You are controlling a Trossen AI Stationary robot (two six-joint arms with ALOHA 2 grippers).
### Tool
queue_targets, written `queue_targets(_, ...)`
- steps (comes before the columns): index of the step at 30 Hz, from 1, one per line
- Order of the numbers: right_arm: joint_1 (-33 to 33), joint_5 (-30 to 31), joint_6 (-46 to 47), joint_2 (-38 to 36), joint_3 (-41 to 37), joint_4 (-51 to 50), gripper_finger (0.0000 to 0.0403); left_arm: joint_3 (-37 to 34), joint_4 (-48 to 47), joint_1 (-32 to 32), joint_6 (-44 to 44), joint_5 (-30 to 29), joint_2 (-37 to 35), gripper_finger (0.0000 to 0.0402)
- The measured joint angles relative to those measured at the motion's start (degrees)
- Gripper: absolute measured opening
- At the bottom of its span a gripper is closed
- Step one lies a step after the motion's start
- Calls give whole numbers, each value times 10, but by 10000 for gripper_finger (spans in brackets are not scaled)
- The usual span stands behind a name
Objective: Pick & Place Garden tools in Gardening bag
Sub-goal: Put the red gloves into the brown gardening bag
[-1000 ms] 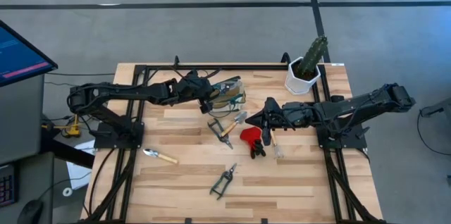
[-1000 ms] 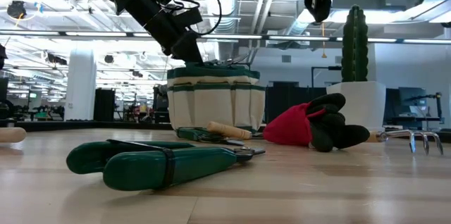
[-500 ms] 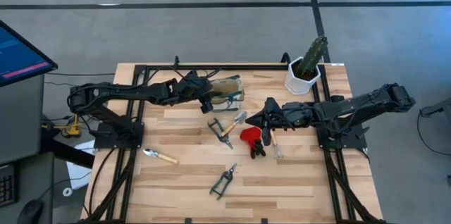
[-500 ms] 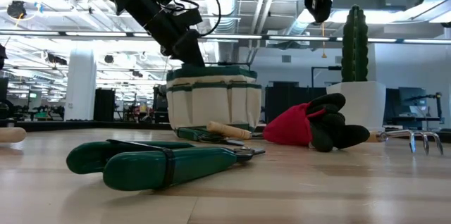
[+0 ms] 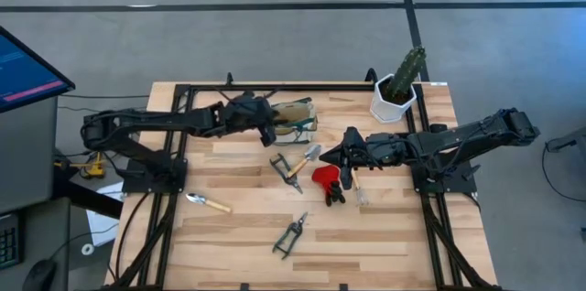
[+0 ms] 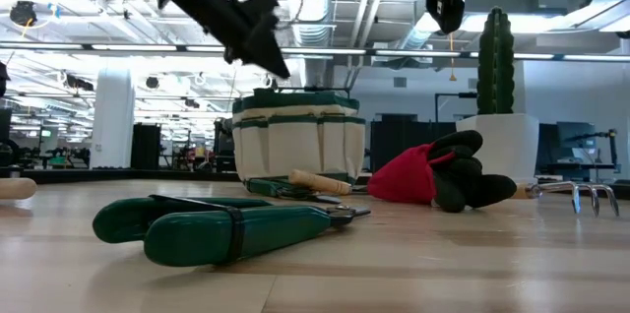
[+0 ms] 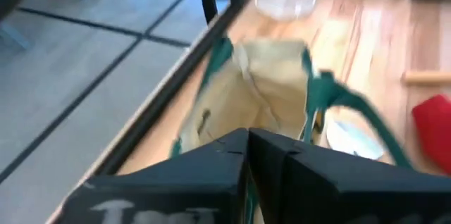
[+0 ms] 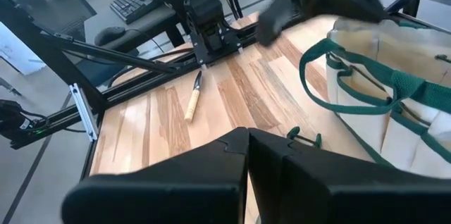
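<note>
The cream gardening bag (image 5: 295, 117) with green trim stands on its base at the table's far middle; it also shows in the low view (image 6: 297, 136). My left gripper (image 5: 268, 130) is shut with nothing in it, above and just left of the bag's rim (image 6: 266, 57). My right gripper (image 5: 331, 156) hangs shut above the middle, holding nothing. Flat on the table lie the trowel (image 5: 209, 203), the pruning shears (image 5: 290, 234), the red gardening gloves (image 5: 325, 181) and a thin wooden-handled tool (image 5: 293, 165).
A white pot with a cactus (image 5: 399, 90) stands at the far right corner. A small metal rake (image 6: 576, 193) lies right of the red gardening gloves. A black frame (image 5: 275, 88) runs along the table's far edge and sides. Bare wood lies along the near edge.
My left gripper has risen from the bag's rim and drawn back a little toward the table's left. The bag has stayed standing, and its mouth looks narrower than a second ago.
</note>
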Motion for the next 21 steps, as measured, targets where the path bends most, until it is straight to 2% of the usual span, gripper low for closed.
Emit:
queue_targets(8,0,0,0,0,0,0,0,0,-6,-10,0,30,-126,1)
queue_targets(15,0,0,0,0,0,1,0,0,-30,-73,-1,30,-217,1)
queue_targets(18,0,0,0,0,0,1,0,0,-67,-103,-41,34,-245,1)
queue_targets(21,0,0,0,0,0,1,0,0,-98,-129,-94,73,-259,1)
